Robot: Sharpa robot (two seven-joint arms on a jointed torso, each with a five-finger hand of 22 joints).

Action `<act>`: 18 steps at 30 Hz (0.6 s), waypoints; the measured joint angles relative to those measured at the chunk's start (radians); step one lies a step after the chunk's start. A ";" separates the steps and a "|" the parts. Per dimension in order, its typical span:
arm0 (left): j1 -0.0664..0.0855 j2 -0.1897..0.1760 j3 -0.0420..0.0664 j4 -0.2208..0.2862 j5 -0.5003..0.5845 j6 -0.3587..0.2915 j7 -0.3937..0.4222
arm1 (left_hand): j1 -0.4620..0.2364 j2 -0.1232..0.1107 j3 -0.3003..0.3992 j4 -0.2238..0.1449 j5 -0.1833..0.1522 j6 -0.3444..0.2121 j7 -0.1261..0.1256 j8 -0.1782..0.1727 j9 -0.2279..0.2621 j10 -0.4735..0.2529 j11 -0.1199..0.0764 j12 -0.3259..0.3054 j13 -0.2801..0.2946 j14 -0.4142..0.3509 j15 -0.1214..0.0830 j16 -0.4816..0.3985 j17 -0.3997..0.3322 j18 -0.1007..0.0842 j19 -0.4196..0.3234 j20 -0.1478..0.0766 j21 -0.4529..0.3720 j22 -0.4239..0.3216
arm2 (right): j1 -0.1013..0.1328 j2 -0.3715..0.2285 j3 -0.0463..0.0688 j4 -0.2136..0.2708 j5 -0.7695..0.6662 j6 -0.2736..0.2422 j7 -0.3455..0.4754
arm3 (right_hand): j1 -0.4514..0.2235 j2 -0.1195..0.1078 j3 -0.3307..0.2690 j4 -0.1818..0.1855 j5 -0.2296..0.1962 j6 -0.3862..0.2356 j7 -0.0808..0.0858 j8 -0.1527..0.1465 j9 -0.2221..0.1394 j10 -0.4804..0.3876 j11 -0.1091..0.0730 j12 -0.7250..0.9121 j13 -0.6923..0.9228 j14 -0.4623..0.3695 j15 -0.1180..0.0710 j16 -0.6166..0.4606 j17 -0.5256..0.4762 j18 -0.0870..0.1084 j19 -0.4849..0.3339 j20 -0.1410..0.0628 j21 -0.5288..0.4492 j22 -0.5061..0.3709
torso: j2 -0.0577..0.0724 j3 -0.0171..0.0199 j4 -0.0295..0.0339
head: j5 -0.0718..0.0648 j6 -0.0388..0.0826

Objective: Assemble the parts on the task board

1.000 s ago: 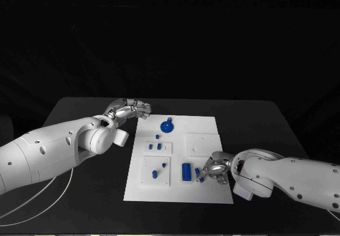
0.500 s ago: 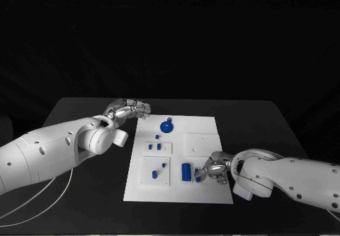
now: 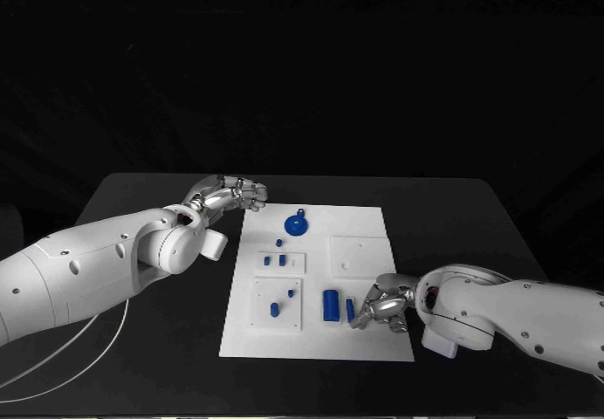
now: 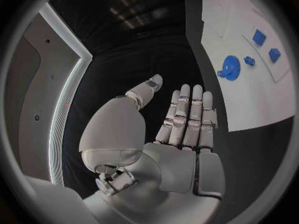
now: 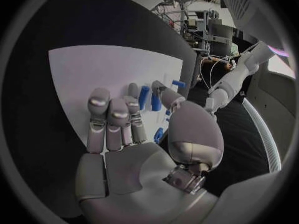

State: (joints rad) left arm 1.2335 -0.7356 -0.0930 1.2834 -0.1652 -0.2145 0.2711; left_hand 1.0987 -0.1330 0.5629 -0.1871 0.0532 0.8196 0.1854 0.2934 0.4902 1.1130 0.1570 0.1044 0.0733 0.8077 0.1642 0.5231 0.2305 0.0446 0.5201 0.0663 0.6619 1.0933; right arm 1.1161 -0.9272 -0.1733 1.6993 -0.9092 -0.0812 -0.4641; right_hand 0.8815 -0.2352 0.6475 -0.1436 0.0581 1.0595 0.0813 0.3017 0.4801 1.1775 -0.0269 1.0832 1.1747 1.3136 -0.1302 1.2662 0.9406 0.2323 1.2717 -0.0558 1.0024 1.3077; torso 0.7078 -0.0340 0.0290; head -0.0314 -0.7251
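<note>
The white task board (image 3: 359, 342) lies mid-table. On it are a blue gear (image 3: 297, 225), small blue parts (image 3: 276, 259), a blue cylinder (image 3: 331, 304) and a short blue part (image 3: 350, 307). My right hand (image 3: 384, 305) hovers low over the board's near right, its fingertips right beside the short part; whether they touch it I cannot tell. In the right wrist view its fingers (image 5: 112, 119) are curled, the thumb apart, with the cylinder (image 5: 144, 97) beyond them. My left hand (image 3: 236, 192) is off the board's far left corner, fingers (image 4: 190, 114) extended and holding nothing; the gear (image 4: 231, 66) lies beyond.
Three raised white plates sit on the board, one at the near left (image 3: 258, 325) carrying two blue parts, a small one beyond it with blue parts too, one at the right (image 3: 359, 253). A white cable (image 3: 88, 349) runs over the table at the left. Black table (image 3: 466, 218) surrounds the board.
My right hand has drawn slightly back toward the board's near right edge. The left hand has not moved.
</note>
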 measured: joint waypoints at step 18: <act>0.000 0.000 0.000 0.000 0.000 0.000 -0.001 | 0.000 0.000 0.000 0.000 0.000 -0.003 -0.003 0.000 0.000 0.000 0.000 0.000 0.000 0.000 0.000 0.000 0.002 0.000 0.000 0.000 0.000 0.001 | 0.000 0.017 0.000 -0.016 -0.023 0.021 0.005 | -0.024 0.094 -0.010 0.019 -0.005 -0.001 0.001 0.006 0.002 -0.002 0.002 -0.004 0.001 -0.002 0.000 0.000 0.001 0.000 0.000 0.000 0.000 0.000 | 0.000 0.0000 0.0003 | -0.002 -0.002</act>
State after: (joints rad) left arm 1.2335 -0.7351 -0.0931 1.2837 -0.1652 -0.2141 0.2697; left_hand 1.0987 -0.1330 0.5629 -0.1871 0.0532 0.8171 0.1828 0.2933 0.4897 1.1130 0.1570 0.1044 0.0733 0.8077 0.1642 0.5232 0.2320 0.0443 0.5201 0.0663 0.6619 1.0941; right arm 1.1160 -0.9102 -0.1733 1.6837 -0.9320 -0.0597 -0.4591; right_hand 0.8575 -0.1410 0.6374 -0.1243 0.0534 1.0585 0.0822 0.3077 0.4821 1.1757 -0.0252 1.0793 1.1756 1.3113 -0.1300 1.2663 0.9415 0.2322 1.2714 -0.0554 1.0024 1.3075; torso 0.7081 -0.0340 0.0292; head -0.0333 -0.7273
